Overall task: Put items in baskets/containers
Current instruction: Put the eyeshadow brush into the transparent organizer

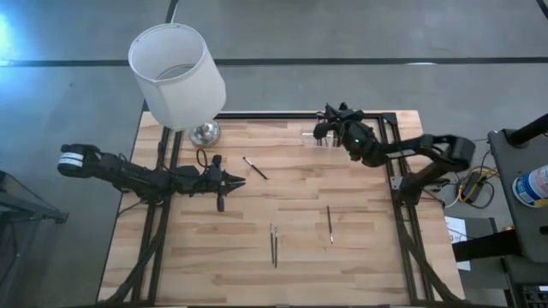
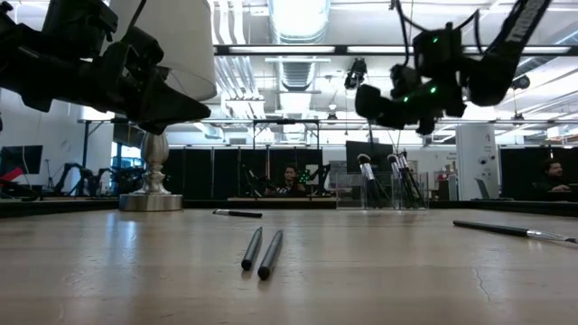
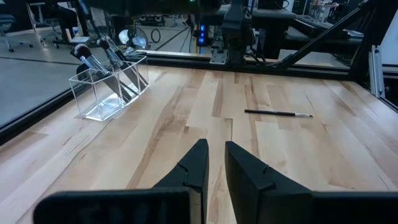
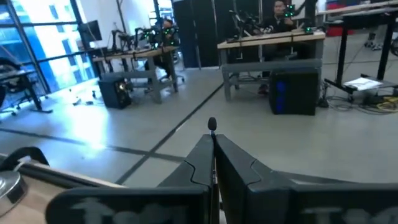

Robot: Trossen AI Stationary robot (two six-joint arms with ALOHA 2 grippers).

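The right gripper (image 1: 322,128) hung above the clear holder (image 1: 317,137) at the table's (image 1: 360,248) far edge, its fingers clenched on a thin brush (image 4: 212,127) whose tip stood up between them; the holder already held several brushes (image 3: 93,59); the left gripper (image 1: 235,181) hovered over the middle of the table, fingers slightly apart and empty; four sticks lay loose: one (image 1: 254,168) near the lamp (image 1: 178,77), a close-set pair (image 1: 274,245), another (image 1: 329,224) to the right.
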